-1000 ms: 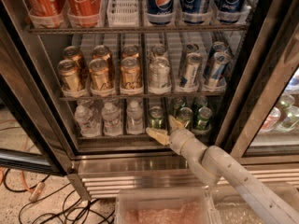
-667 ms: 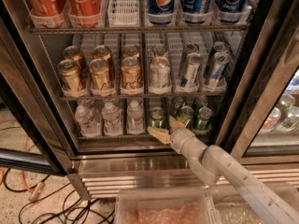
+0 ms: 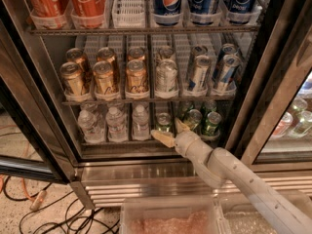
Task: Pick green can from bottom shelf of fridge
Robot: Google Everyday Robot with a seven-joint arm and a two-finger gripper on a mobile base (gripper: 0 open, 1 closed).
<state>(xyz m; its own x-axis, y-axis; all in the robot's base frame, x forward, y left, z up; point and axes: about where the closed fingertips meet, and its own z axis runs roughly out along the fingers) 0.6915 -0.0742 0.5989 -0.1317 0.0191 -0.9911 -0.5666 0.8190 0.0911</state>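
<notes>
The fridge [image 3: 39, 96] stands open in front of me. On its bottom shelf [image 3: 146, 143] several green cans stand at the right: one [image 3: 164, 122] at the front left of the group, one [image 3: 193, 118] in the middle, one [image 3: 212, 122] at the right, and more behind. My gripper [image 3: 171, 132] on its grey arm reaches in from the lower right and sits at the shelf's front rail. Its tan fingers are spread apart and empty. One fingertip [image 3: 163, 139] lies just below the leftmost green can, the other between that can and the middle one.
Clear water bottles [image 3: 114, 123] fill the left of the bottom shelf. Gold-brown cans [image 3: 105, 77] and silver-blue cans [image 3: 200, 72] stand on the rack above, with cola cans on top. A clear bin [image 3: 170, 218] sits below the ribbed steel base. Cables [image 3: 44, 213] lie on the floor at left.
</notes>
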